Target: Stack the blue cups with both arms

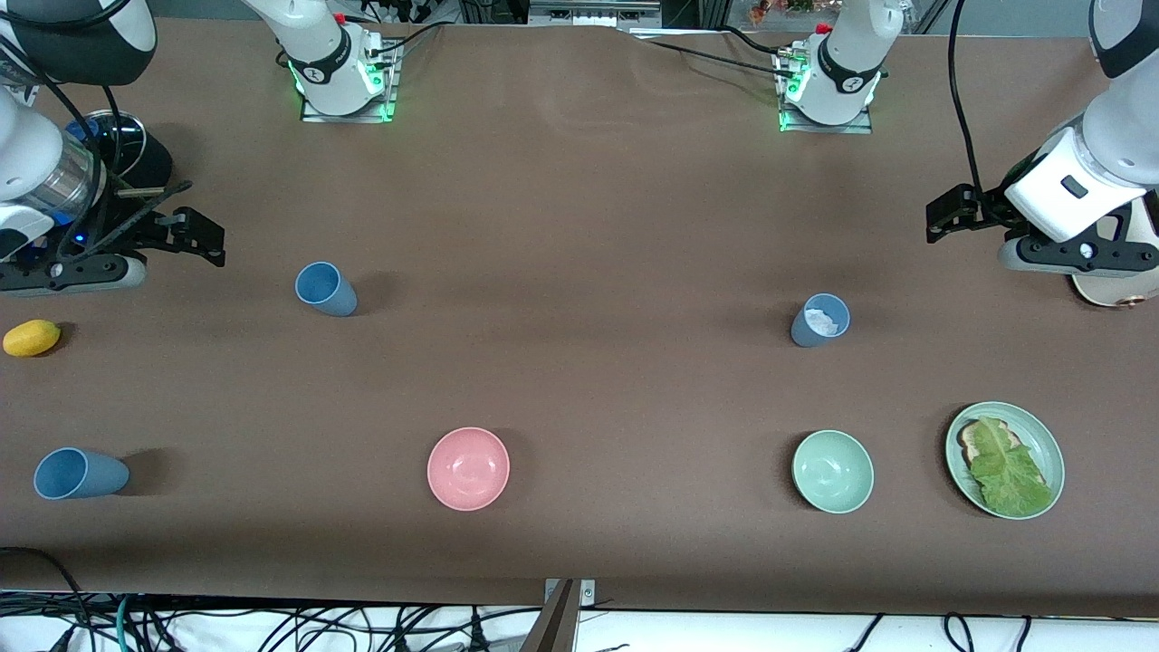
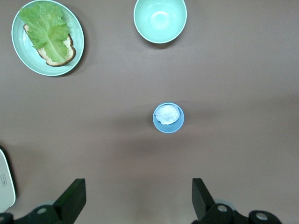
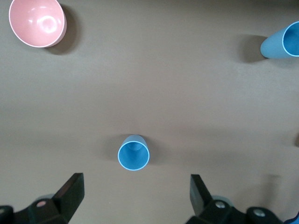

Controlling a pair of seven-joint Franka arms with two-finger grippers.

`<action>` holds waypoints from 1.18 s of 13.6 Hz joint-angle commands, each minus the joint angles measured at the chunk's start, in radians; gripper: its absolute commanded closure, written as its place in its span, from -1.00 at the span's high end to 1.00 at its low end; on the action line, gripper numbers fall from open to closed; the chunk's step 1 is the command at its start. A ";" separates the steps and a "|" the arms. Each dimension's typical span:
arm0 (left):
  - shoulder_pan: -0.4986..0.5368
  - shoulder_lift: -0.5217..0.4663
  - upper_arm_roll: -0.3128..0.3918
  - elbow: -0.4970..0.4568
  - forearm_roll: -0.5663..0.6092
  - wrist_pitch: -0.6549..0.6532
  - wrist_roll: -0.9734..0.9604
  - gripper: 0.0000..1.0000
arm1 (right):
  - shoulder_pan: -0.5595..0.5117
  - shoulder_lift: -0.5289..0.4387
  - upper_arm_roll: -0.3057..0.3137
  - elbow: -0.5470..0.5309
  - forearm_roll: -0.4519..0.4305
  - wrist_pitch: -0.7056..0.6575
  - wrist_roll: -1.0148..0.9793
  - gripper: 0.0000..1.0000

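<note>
Progress: nothing stacked yet; all cups standing apart on the table.
Medium blue cup: upright, upper left of front frame.
Pale cup: upright, right of centre (white bit inside).
Third blue cup: lower left of the frame, well apart from both.
Left gripper: spread, empty, right edge.
Right gripper: spread, empty, left edge.
Left to do: grasp, carry, nest — judged entirely ahead.

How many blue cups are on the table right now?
3: one upright near the right gripper, one at the right arm's end nearer the camera, one with white inside near the mint bowl.
</note>
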State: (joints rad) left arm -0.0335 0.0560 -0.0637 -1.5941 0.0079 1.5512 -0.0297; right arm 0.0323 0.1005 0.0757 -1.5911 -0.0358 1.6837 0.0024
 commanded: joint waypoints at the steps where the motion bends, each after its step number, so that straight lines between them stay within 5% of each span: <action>1: -0.002 -0.016 0.002 -0.003 -0.016 -0.013 0.025 1.00 | -0.002 0.002 0.006 0.014 0.007 -0.016 0.016 1.00; 16: -0.005 0.030 0.002 -0.003 -0.008 -0.006 0.027 1.00 | 0.015 -0.001 0.006 0.016 0.008 -0.016 0.015 1.00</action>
State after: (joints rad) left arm -0.0338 0.0592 -0.0637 -1.5956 0.0079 1.5509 -0.0296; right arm 0.0466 0.1004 0.0788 -1.5910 -0.0357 1.6835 0.0035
